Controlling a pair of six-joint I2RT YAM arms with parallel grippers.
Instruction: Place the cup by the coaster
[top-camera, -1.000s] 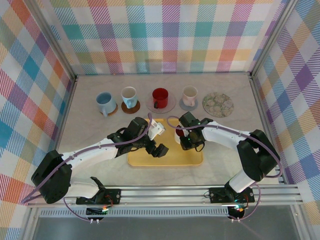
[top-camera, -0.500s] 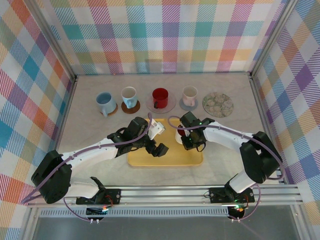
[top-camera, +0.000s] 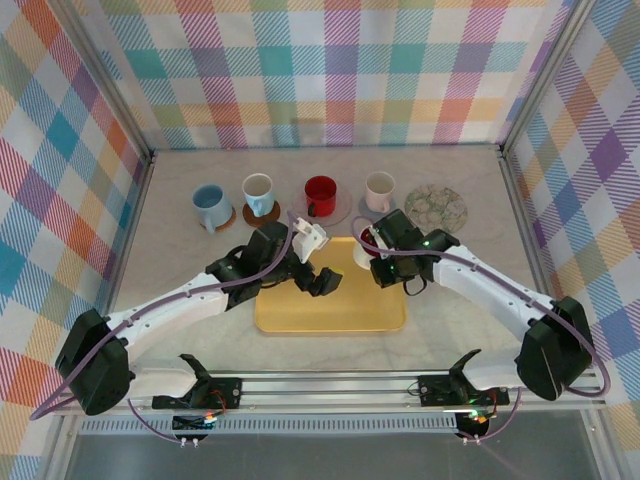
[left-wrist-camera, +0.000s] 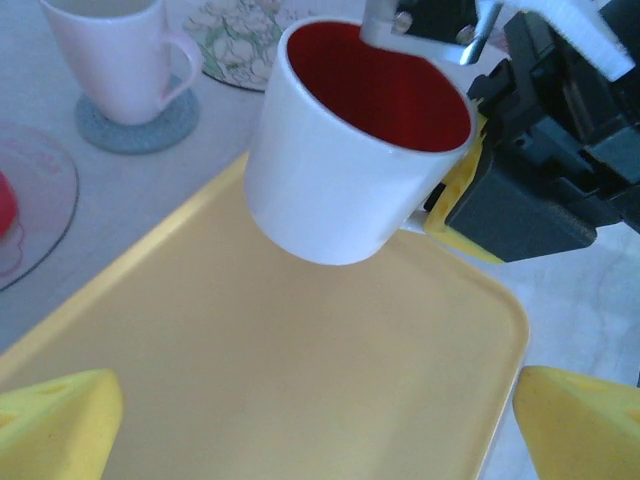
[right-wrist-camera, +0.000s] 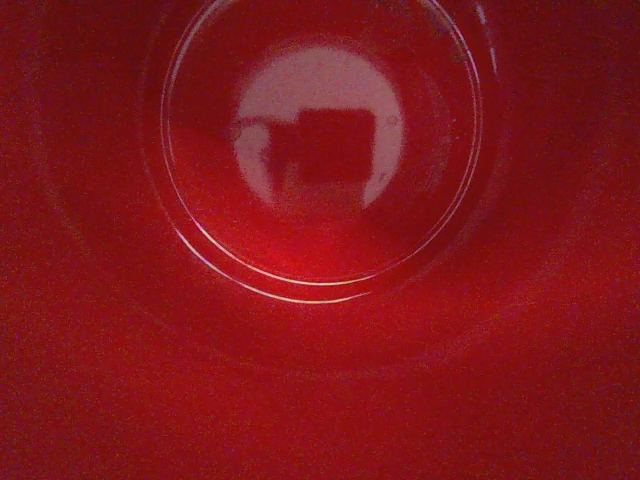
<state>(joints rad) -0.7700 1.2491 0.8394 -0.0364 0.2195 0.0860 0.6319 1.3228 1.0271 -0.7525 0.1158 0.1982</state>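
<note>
Cups number five. Four stand on coasters in a row along the far edge of the bench (top-camera: 170, 270): a blue cup (top-camera: 209, 204), a white-and-blue cup (top-camera: 258, 190), a red cup (top-camera: 320, 193) and a pink cup (top-camera: 379, 187). The fifth, a white cup (left-wrist-camera: 340, 170) with a red inside, hangs tilted over the far right corner of the one yellow tray (top-camera: 330, 310), seemingly clear of its surface. The right gripper (top-camera: 380, 262) is closed on this cup's handle, and its wrist camera looks straight down into the red bottom.

Coasters also number five. From the left there are a brown coaster (top-camera: 229, 218), a second brown coaster (top-camera: 262, 216), a glass coaster (top-camera: 343, 212) and a grey coaster (top-camera: 372, 210). The floral coaster (top-camera: 435, 209) lies bare at the right end of the row, near the held cup.

The left gripper (top-camera: 316, 262) hangs over the tray's far edge, jaws spread wide, holding nothing. Its two yellow fingertips (left-wrist-camera: 55, 425) show above the tray.
</note>
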